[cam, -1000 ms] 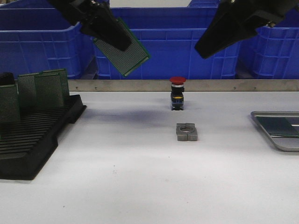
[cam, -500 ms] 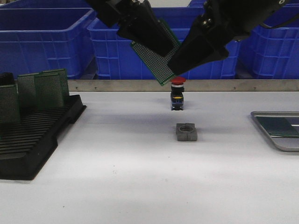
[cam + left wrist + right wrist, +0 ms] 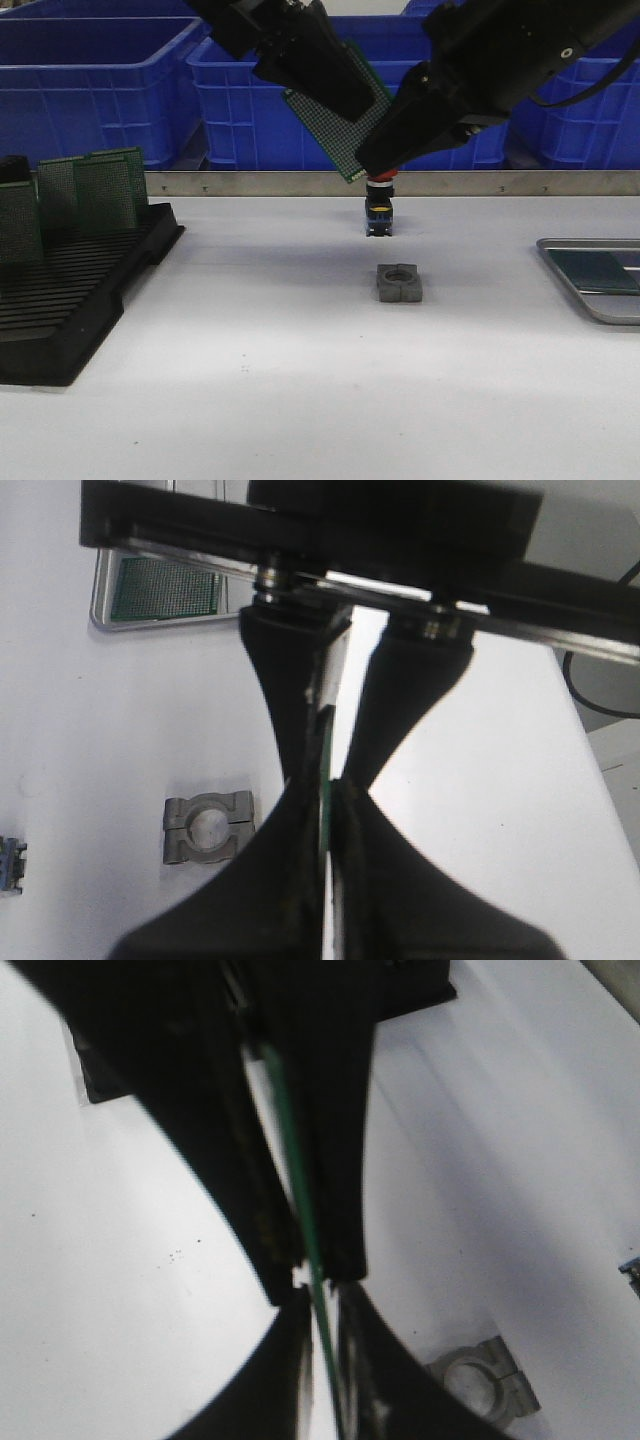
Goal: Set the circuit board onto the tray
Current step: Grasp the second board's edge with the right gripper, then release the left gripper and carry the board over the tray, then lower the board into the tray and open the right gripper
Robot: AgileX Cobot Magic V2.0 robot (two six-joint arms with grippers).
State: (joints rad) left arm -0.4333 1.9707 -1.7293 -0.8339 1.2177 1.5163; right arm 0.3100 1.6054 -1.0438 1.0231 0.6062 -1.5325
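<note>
The white tabletop (image 3: pixel 300 400) looks matt and smooth. The flat silver-grey metal tray (image 3: pixel 580 300) has a dull sheen. The green perforated circuit board (image 3: pixel 335 135) looks finely dotted, the blue plastic bins (image 3: pixel 90 90) slightly glossy, the black slotted plastic rack (image 3: pixel 70 300) matt.

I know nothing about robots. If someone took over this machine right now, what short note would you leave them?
Left gripper: shut on the green perforated circuit board, held tilted in the air above mid-table.
Right gripper: fingers straddle that board's lower edge; I can't tell if they are clamped.
Flat silver-grey metal tray: on the table at the robot's far right, with one green board lying in it.
Done: board lifted.
Still to do: likely finish the hand-over, then lay the board in the tray.
</note>
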